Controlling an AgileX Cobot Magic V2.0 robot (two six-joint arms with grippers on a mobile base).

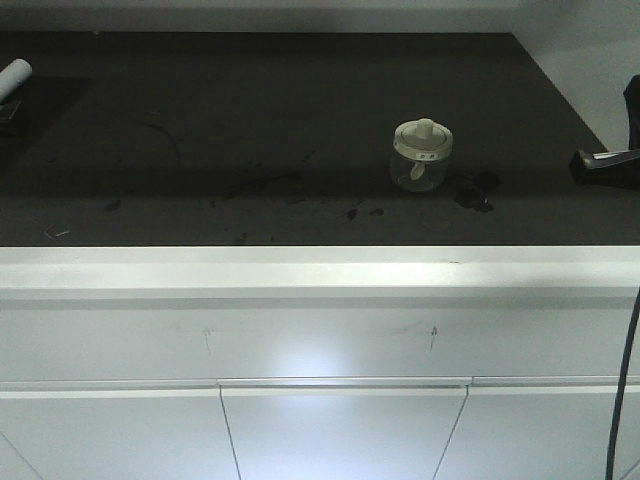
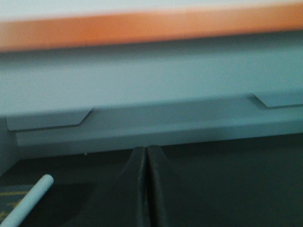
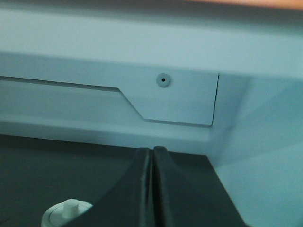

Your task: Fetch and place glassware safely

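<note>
The glassware (image 1: 423, 155), a squat clear jar with a cream-white knobbed lid, stands upright on the dark countertop (image 1: 250, 120), right of centre. Its lid (image 3: 66, 213) shows at the lower left of the right wrist view, left of and below my right gripper (image 3: 152, 151), whose jaws are pressed together with nothing between them. That gripper (image 1: 605, 165) enters the front view at the right edge, well right of the jar. My left gripper (image 2: 145, 150) is also shut and empty, over the counter's left side, far from the jar.
A white cylinder (image 1: 14, 75) lies at the counter's far left edge, seen also as the cylinder (image 2: 26, 204) in the left wrist view. A white back wall (image 3: 94, 56) and side wall (image 3: 265, 142) bound the counter. White cabinet fronts (image 1: 340, 430) hang below.
</note>
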